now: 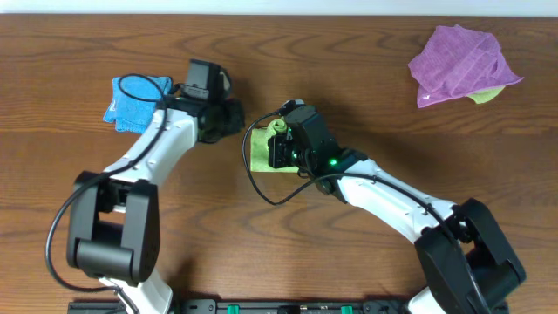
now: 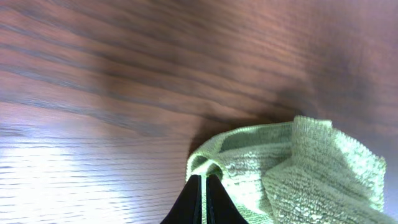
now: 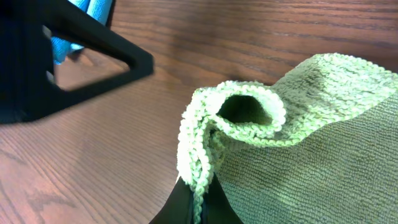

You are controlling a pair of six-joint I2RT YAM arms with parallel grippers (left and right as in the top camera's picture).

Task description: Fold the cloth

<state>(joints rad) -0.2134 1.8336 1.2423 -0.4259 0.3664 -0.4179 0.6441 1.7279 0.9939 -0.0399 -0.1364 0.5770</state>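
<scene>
The lime-green cloth (image 1: 261, 155) lies bunched in the middle of the table. My right gripper (image 1: 277, 139) is shut on a raised fold of its edge, and in the right wrist view the fabric (image 3: 298, 143) runs down between the fingertips (image 3: 198, 198). My left gripper (image 1: 234, 119) is just left of the cloth. In the left wrist view its fingers (image 2: 204, 182) are shut with the tips at a looped edge of the cloth (image 2: 292, 168). In the right wrist view the left gripper's black finger (image 3: 93, 50) stands a little apart from the cloth. No white tag shows.
A bright blue folded cloth (image 1: 135, 100) lies at the back left, under the left arm. A purple cloth (image 1: 462, 61) lies at the back right with a bit of lime-green fabric (image 1: 488, 94) sticking out beneath it. Bare wooden table (image 1: 392, 131) lies between.
</scene>
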